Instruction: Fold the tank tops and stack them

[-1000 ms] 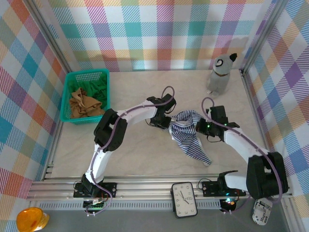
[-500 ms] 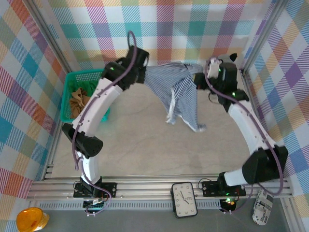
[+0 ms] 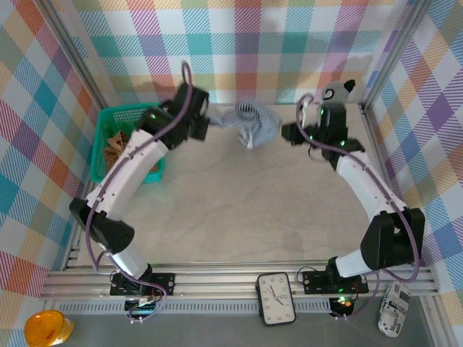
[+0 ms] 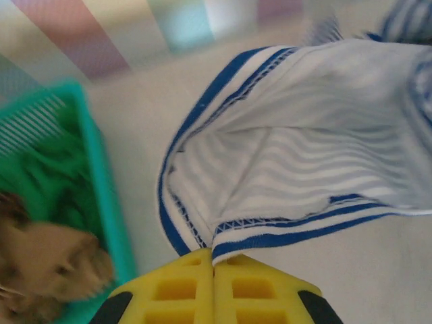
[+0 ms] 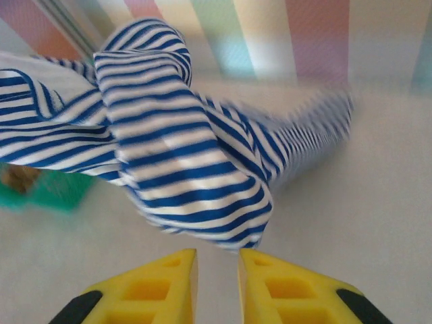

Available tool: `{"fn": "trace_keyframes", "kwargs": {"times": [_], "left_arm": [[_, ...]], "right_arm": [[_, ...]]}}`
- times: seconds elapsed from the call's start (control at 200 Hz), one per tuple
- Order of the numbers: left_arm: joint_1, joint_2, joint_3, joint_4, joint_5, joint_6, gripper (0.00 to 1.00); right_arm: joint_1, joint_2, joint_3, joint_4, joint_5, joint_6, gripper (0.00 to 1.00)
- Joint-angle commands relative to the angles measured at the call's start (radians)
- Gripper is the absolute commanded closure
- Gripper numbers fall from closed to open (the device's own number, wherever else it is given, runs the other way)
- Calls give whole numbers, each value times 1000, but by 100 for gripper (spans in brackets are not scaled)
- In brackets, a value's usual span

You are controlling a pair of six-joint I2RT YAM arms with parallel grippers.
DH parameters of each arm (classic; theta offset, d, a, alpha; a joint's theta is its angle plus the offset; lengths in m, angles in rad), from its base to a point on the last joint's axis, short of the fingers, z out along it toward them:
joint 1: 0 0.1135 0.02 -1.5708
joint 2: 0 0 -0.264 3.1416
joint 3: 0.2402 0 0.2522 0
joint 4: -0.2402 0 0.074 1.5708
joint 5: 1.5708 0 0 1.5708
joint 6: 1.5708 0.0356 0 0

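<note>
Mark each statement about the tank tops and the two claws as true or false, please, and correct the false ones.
1. The left claw is shut on an edge of the striped tank top. True.
2. The right claw is also clamped on the striped tank top. False: its fingers stand apart with nothing between them, and the cloth is just ahead of them.
3. The tan-brown top lies in the teal basket. True.
4. The green top is spread flat on the table. False: it lies crumpled in the basket, next to the tan-brown top.
</note>
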Motion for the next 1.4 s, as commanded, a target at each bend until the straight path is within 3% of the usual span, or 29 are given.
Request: {"fn": "trace_keyframes", "kwargs": {"times": [0.0,0.14,0.24,0.395,0.49,0.62,0.78,1.04,1.25,1.34,1.395], "left_arm": [[-92,-69,-297,159,159,-139,100],[-197,-92,-609,308,176,-296,100],[-230,-105,-717,334,122,-389,100],[-229,-146,-758,243,-28,-469,100],[-228,-166,-744,170,-118,-472,100],[-216,-203,-769,184,-99,-463,100],[-211,-197,-785,190,-67,-463,100],[-209,-171,-812,191,-38,-477,100],[-200,-172,-832,190,-39,-477,100],[-194,-171,-835,184,-37,-478,100],[-190,-172,-835,180,-37,-476,100]], "right_arm": [[12,-74,-196,-112,79,-12,70],[13,-164,-313,-293,210,24,72],[21,-237,-357,-306,161,52,71],[179,-282,-398,-206,151,136,65],[283,-227,-379,-122,189,208,55],[361,-100,-334,25,232,325,46],[400,107,-155,26,339,111,40],[439,376,107,-81,381,-275,35],[446,478,168,-132,349,-419,34],[448,518,193,-167,382,-448,38],[447,531,197,-166,424,-456,50]]}}
